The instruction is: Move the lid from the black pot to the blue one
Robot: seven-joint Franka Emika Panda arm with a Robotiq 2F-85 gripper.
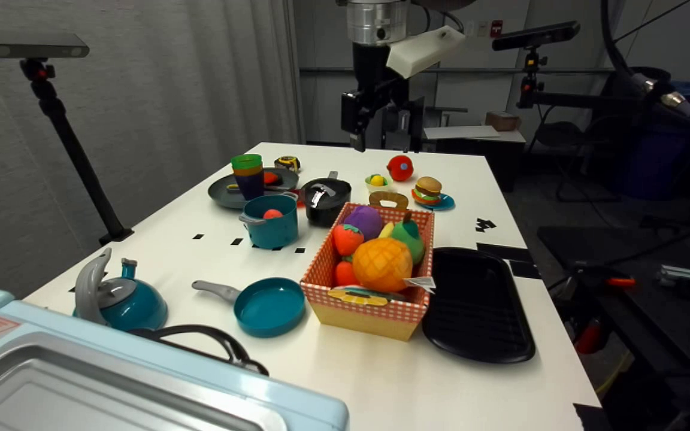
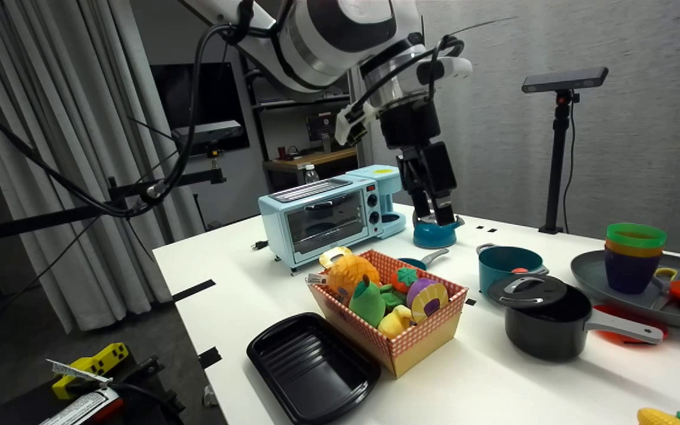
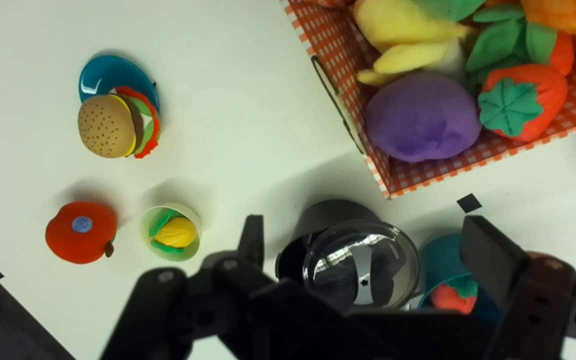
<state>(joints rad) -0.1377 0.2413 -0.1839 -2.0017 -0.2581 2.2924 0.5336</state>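
In both exterior views the tool (image 3: 365, 242) hangs well above the worktop (image 2: 493, 389), its two fingers (image 3: 490, 256) spread wide. The wrist view shows the lid (image 3: 362, 265) below, between them. The lid rests off-centre on the black pot (image 2: 543, 339), over toward the blue pot (image 1: 276, 232), so part of the black pot's mouth is uncovered; whether the lid touches the blue pot cannot be told. The blue pot stands just beside the black one, nearer the worktop edge with the camera stand (image 2: 556, 165), and holds a toy strawberry (image 3: 452, 299). Along that same edge a grey plate (image 1: 222, 194) carries stacked cups (image 1: 250, 179). Close to the pots, a basket (image 1: 369, 318) of toy fruit (image 1: 381, 263) stands well in from the edges, with a black tray (image 1: 477, 305) beside it, near the black-taped edge. On the basket's other side lies a frying pan (image 1: 270, 306). A kettle (image 1: 138, 306) stands near the corner beside the toaster oven (image 2: 331, 218). Toward the edge opposite the oven are a burger (image 3: 108, 127), a cup (image 1: 379, 188) of toy corn (image 3: 174, 233) and an apple (image 3: 82, 235).
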